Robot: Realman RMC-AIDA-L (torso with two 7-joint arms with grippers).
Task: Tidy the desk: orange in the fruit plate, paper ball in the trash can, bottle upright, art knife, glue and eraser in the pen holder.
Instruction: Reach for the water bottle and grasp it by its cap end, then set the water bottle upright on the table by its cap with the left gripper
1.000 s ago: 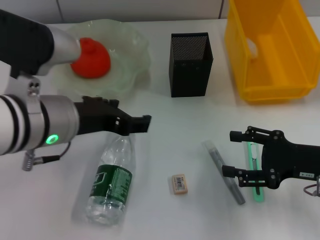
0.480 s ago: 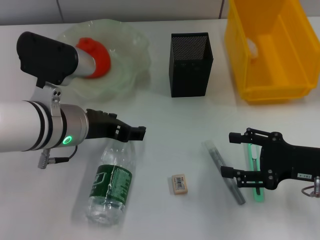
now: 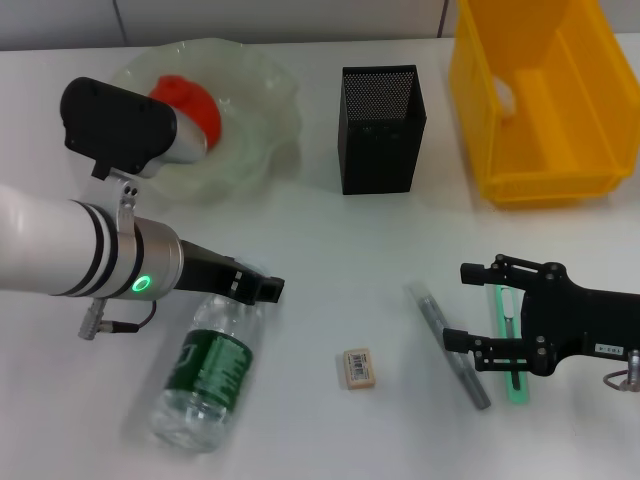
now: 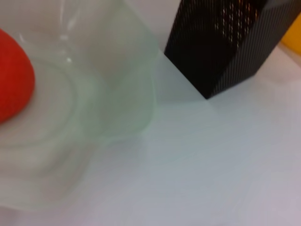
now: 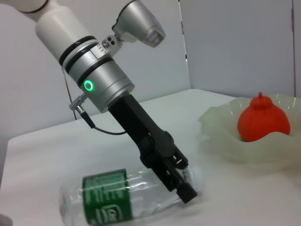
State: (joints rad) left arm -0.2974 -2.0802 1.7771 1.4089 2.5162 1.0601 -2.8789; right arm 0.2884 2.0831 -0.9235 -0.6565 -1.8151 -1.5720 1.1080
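On the table (image 3: pixel 330 240), near its front left, the bottle (image 3: pixel 205 380) lies on its side, neck end under the left claw (image 3: pixel 262 288), whose fingers straddle the neck; whether they have closed on it cannot be told. Clear, thin plastic will likely flex and slip, so the stiffer neck or shoulder looks the best hold. Its cap is hidden behind the claw. Farther right, the right claw (image 3: pixel 478 307) hovers open above the glue (image 3: pixel 446 343) and knife (image 3: pixel 508 345).
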